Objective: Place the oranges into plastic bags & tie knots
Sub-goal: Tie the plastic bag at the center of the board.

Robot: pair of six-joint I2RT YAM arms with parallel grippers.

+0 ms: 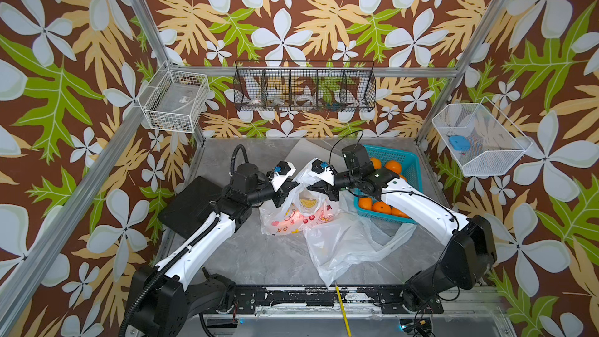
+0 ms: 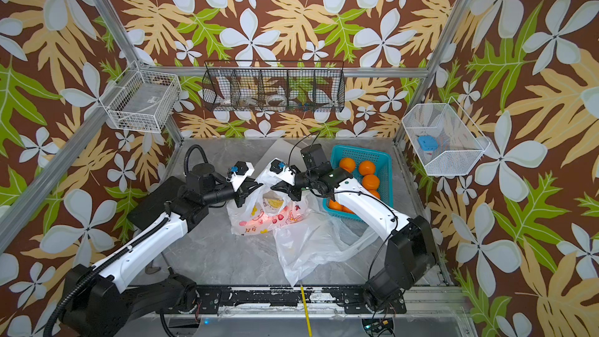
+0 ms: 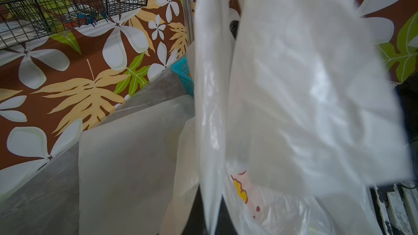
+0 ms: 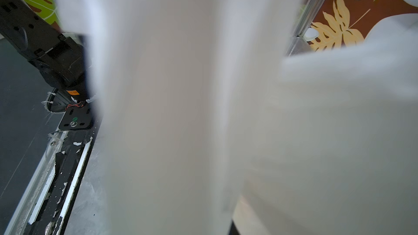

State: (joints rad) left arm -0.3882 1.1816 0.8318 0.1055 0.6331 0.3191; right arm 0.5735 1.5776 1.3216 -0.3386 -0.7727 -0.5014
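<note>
Meeting above the printed bag (image 1: 291, 222) at mid-table (image 1: 246, 254), the left gripper (image 1: 294, 185) is clamping a handle (image 3: 210, 109) upright, seemingly for knotting, while the right gripper (image 1: 309, 187), smothered in plastic, is hiding its fingers' state, and oranges (image 1: 393, 166) are sitting in the basket (image 1: 410, 158) at the bag's 2 o'clock.

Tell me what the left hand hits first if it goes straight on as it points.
The left hand, shut on the printed bag, would probably push into that bag's raised white plastic, then the right hand facing it tip to tip. Heights are unclear from above.
</note>
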